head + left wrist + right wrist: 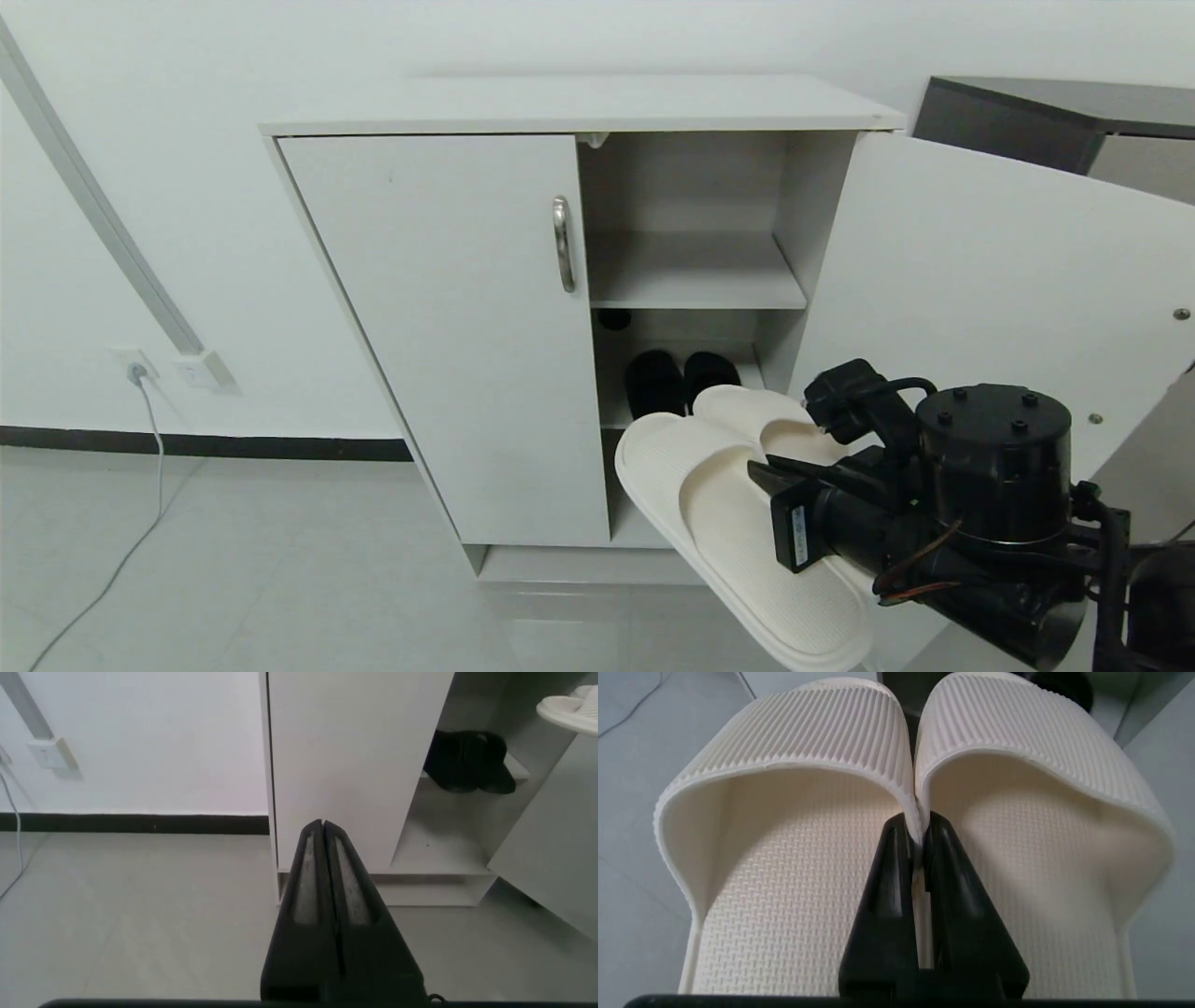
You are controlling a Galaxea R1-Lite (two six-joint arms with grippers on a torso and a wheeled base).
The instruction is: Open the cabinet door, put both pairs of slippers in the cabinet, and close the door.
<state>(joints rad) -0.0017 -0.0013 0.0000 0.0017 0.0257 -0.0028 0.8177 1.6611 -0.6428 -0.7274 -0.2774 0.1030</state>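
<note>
A white cabinet (429, 308) stands against the wall, its right door (990, 280) swung open and its left door shut. A pair of black slippers (667, 381) lies on the middle shelf inside, also the black slippers (470, 761) in the left wrist view. My right gripper (770, 481) is shut on the inner edges of a pair of white slippers (738, 523), holding them in the air in front of the open compartment, toes toward it. The right wrist view shows the white slippers (813, 859) pinched side by side. My left gripper (323, 826) is shut and empty, low before the cabinet.
The upper shelf (691, 275) is bare, and a small dark thing (613, 319) sits at the back under it. A cable (140, 523) runs from a wall socket (137, 370) across the floor at left. A dark grey unit (1046, 117) stands behind the open door.
</note>
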